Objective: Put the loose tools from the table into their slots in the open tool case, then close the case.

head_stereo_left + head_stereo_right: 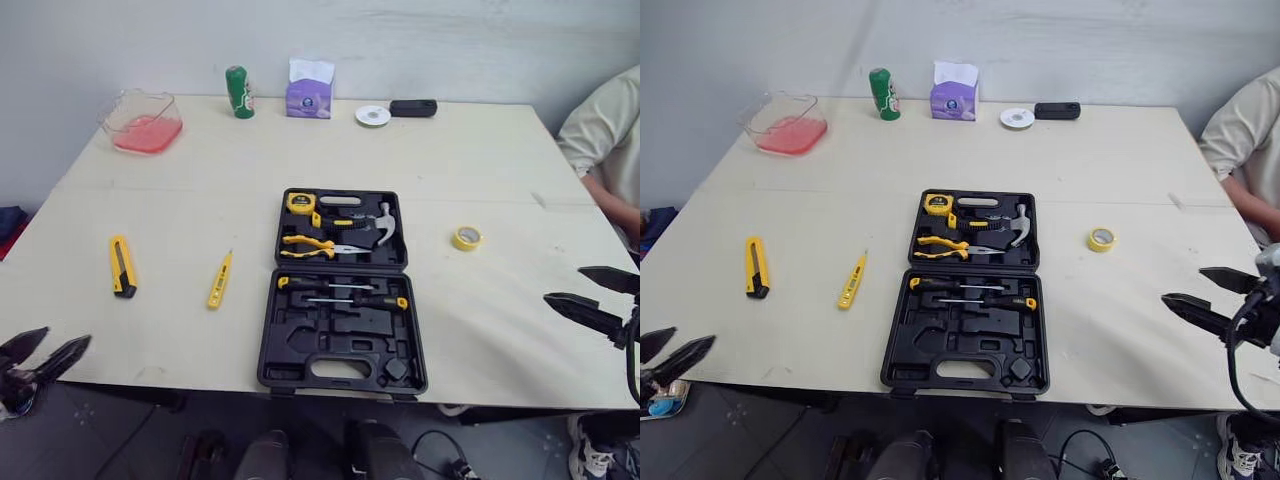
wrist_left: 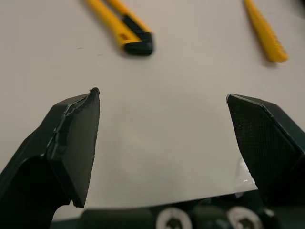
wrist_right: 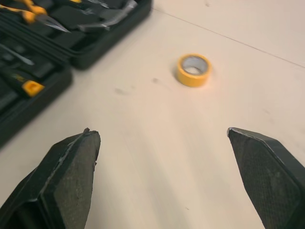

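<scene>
Left end effector point(image 1: 66, 337) is held spread for a pickup, utility knife point(image 1: 121, 266) and yellow tester point(image 1: 220, 280) ahead of it; right end effector point(image 1: 563, 284), likewise spread, is pointed at the tape roll point(image 1: 466, 237); open tool case point(image 1: 345, 325) is seen between them.

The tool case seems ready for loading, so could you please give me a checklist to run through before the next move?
1. Tool case open, lying flat: ok.
2. Left hand open and empty: ok.
3. Right hand open and empty: ok.
4. Utility knife and yellow screwdriver lie apart, left of the case, unobstructed: ok.
5. Tape roll alone, right of the case: ok.
6. Matching empty slots for these three: cannot tell.
</scene>
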You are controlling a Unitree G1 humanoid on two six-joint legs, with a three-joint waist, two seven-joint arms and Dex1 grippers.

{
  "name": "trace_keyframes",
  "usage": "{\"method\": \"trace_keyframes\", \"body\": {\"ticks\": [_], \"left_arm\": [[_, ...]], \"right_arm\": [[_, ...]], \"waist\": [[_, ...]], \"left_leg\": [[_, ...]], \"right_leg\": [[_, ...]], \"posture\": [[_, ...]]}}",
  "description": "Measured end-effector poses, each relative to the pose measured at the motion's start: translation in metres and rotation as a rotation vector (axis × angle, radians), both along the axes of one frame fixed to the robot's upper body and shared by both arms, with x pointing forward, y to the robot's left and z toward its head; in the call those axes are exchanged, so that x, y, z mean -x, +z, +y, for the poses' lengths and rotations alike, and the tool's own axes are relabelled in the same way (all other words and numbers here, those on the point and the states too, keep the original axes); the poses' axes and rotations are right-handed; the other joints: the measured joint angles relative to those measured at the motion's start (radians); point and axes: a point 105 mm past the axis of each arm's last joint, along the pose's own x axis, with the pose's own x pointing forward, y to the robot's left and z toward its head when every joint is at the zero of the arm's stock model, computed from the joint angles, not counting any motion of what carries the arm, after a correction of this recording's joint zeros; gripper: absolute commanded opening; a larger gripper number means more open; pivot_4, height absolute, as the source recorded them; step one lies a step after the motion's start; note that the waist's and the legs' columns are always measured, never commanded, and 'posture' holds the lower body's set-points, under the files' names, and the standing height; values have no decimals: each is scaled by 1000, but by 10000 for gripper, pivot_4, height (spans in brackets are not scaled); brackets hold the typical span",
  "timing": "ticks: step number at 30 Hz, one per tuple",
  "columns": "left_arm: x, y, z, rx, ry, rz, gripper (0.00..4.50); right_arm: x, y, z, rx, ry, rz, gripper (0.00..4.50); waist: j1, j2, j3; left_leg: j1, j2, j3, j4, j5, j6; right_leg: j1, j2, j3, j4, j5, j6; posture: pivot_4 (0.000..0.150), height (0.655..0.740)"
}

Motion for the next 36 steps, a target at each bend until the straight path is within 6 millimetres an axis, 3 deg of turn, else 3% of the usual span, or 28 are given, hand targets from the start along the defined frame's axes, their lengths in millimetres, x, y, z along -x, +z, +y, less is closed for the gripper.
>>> {"method": "trace_keyframes", "body": {"ticks": [3, 6, 11, 15, 18, 20, 27, 30, 36], "left_arm": [[4, 10, 28, -28, 117, -34, 45000], [-2, 15, 32, -29, 127, -58, 45000], [-16, 7, 7, -28, 29, -28, 45000], [-31, 10, -32, -12, -89, -34, 45000], [-47, 18, -86, -9, -230, -54, 45000], [-55, 22, -110, -25, -270, -49, 45000], [-78, 9, -169, -48, -280, 49, 45000], [-90, -3, -191, -27, -238, 107, 45000], [-108, -13, -210, -60, -161, 172, 45000]], "right_arm": [[7, -4, -28, 34, -102, 5, 44274], [8, -3, -35, 44, -122, -12, 44274], [6, 7, -25, 39, -112, -47, 44274], [1, 15, 11, 10, 3, -66, 44274], [-4, 18, 69, -44, 192, -65, 44274], [-4, 23, 100, -61, 297, -70, 44274], [5, 39, 191, -120, 653, -84, 44274], [11, 41, 219, -126, 798, -78, 44274], [15, 41, 248, -125, 952, -63, 44274]], "waist": [[0, 0, 0], [-5, 0, 0], [-10, 1, 1], [-9, 1, 1], [-7, 1, 1], [-5, 1, 1], [-5, 0, 2], [-3, -3, 2], [-1, -6, 3]], "left_leg": [[-1, 0, 3, -3, 1, 1], [-1, 0, 4, -4, 1, 1], [1, 0, 5, -9, 3, -2], [1, 1, 4, -10, 5, -4], [1, 1, 4, -9, 7, -5], [0, 1, 4, -10, 7, -5], [0, 0, 4, -7, 7, -4], [-1, 0, 3, -6, 8, -5], [-3, 0, 3, -4, 10, -8]], "right_leg": [[-1, -3, 0, -1, 0, -1], [0, -4, 0, -1, 0, 0], [-1, -3, 0, -1, 0, 0], [-2, -3, 0, 0, 0, 0], [-2, -3, 0, 1, 1, 2], [-2, -3, -1, 1, 1, 2], [-1, -2, -2, 2, 2, 3], [-1, -1, -3, 2, 2, 4], [-1, -1, -4, 2, 2, 4]], "posture": [[1500, 7400], [1500, 7400], [1500, 7400], [1500, 7400], [1500, 7400], [1500, 7400], [1500, 7400], [1500, 7400], [1500, 7400]]}}
